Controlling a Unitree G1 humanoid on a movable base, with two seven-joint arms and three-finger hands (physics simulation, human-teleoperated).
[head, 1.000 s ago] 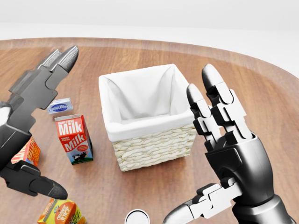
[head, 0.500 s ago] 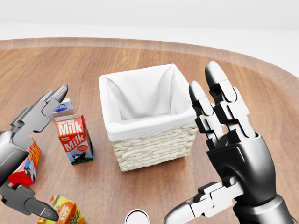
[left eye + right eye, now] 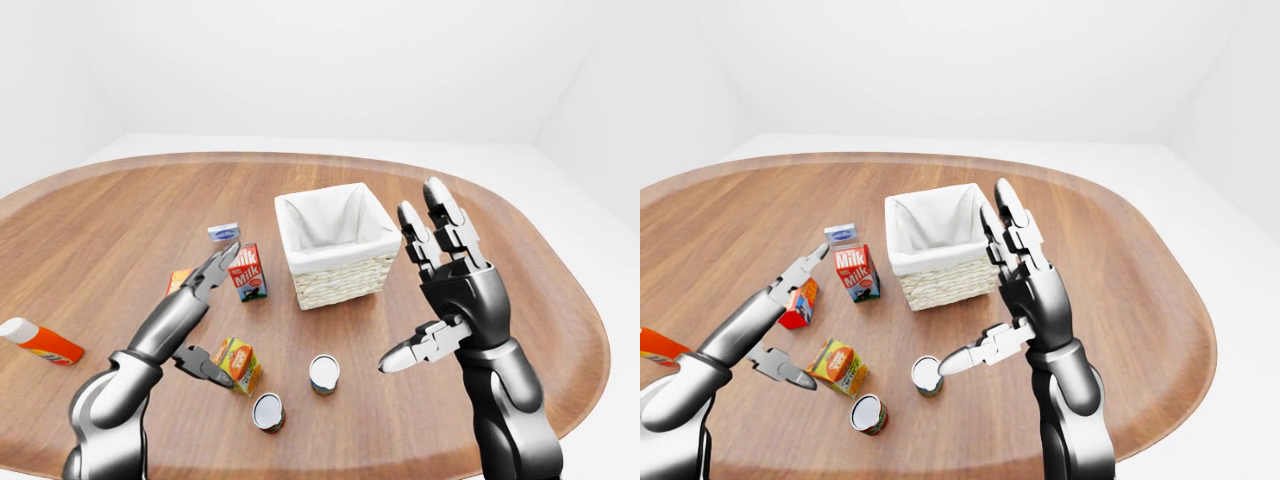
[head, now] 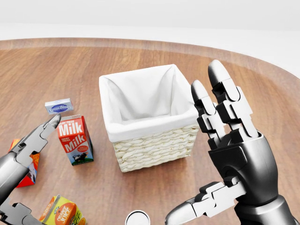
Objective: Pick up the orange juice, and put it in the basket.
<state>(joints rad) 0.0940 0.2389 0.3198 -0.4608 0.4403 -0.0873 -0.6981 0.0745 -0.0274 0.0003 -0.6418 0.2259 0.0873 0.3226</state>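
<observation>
While orange juice carton [image 3: 838,364] lies on table [image 3: 100,230], ungrasped, task barely begun. Left hand [image 3: 205,320] fingers spread, beside carton, no contact seen. Right hand [image 3: 445,290] raised beside basket [image 3: 335,245], fingers spread, holding nothing. Basket empty. Remaining: close on carton, lift, carry, release into basket.

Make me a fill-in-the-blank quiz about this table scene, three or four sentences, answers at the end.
1. The wicker basket has a lining coloured ____.
2. The red carton left of the basket in the head view reads ____.
3. The orange juice carton lies on the table, beside the ____ hand's thumb.
4. The right hand stands with its fingers ____, holding nothing.

Answers: white; Milk; left; open
</observation>
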